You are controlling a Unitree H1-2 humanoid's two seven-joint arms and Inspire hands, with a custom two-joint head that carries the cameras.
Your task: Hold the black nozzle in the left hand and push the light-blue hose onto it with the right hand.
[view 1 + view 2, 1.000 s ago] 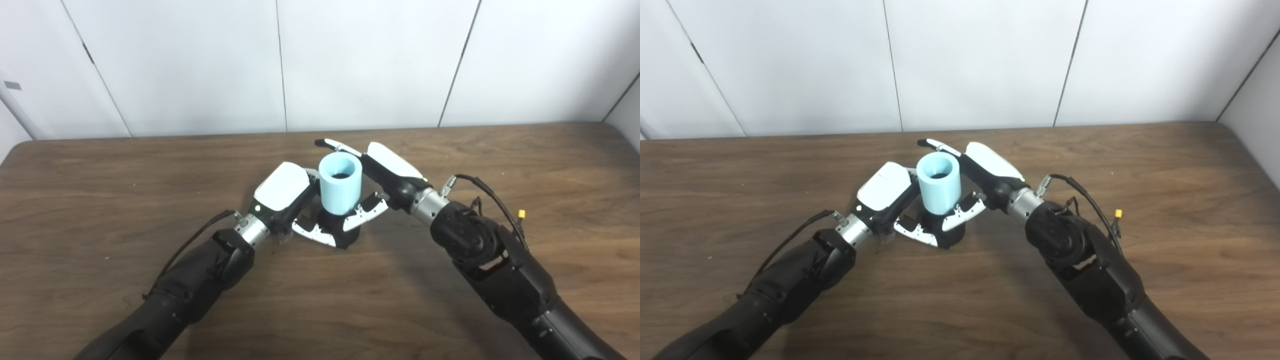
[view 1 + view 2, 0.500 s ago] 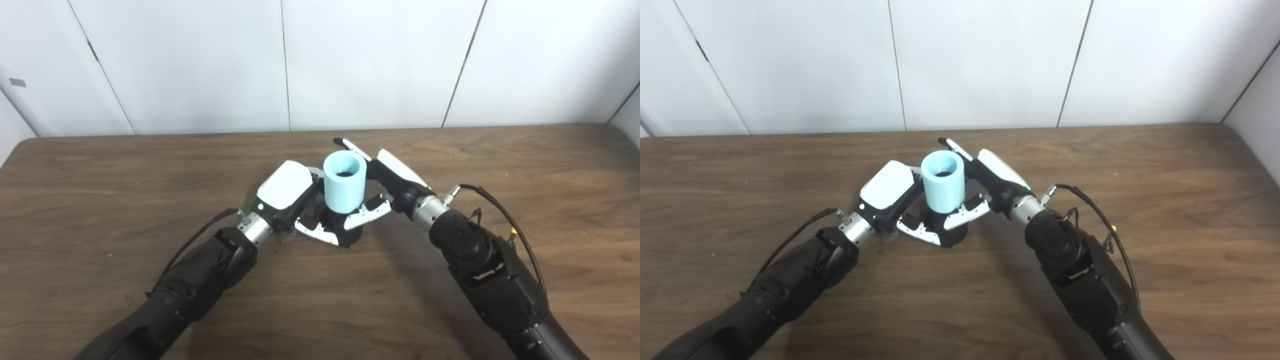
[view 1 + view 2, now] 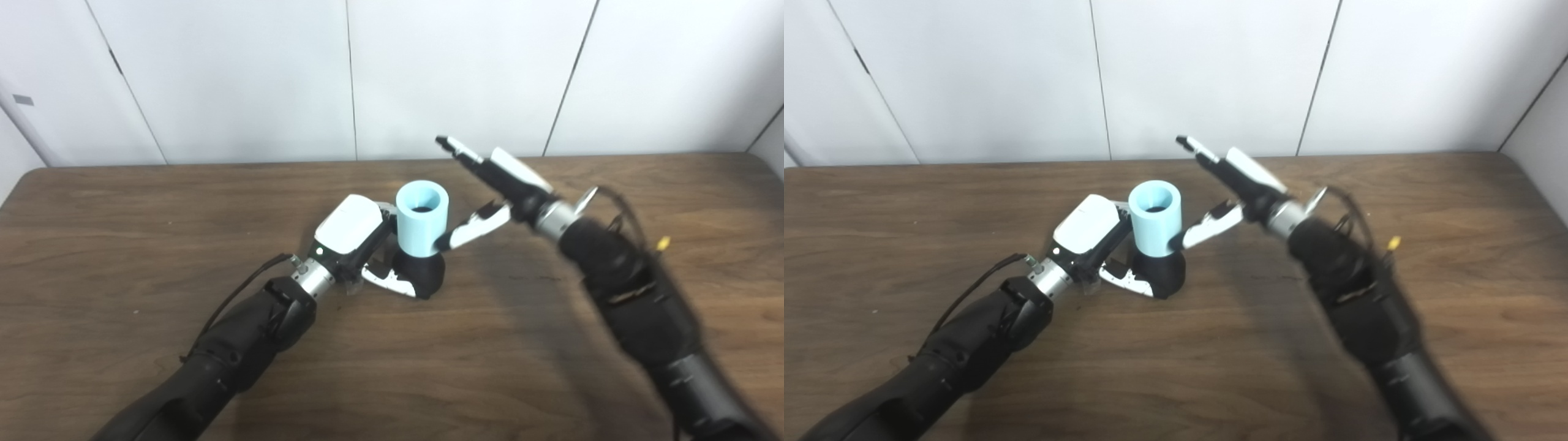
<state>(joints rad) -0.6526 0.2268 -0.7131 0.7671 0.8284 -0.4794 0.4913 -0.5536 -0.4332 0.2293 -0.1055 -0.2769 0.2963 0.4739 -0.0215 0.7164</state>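
The light-blue hose (image 3: pixel 421 218), a short wide tube, stands upright on top of the black nozzle (image 3: pixel 422 274) at the middle of the table. My left hand (image 3: pixel 355 239) is shut on the black nozzle, its thumb curled across the nozzle's front at the base. To the right of the hose my right hand (image 3: pixel 493 184) hovers open, lifted off the table, its fingers spread. Its thumb tip lies close to the hose's lower right side; whether they touch is unclear. The right arm is motion-blurred.
A brown wooden table (image 3: pixel 122 202) runs to a white panelled wall (image 3: pixel 245 73) behind. A cable with a small yellow tag (image 3: pixel 660 244) hangs off the right forearm.
My right hand has let go of the light-blue hose, lifting and swinging away to the right. The hose stays seated on the nozzle, and my left hand keeps its hold.
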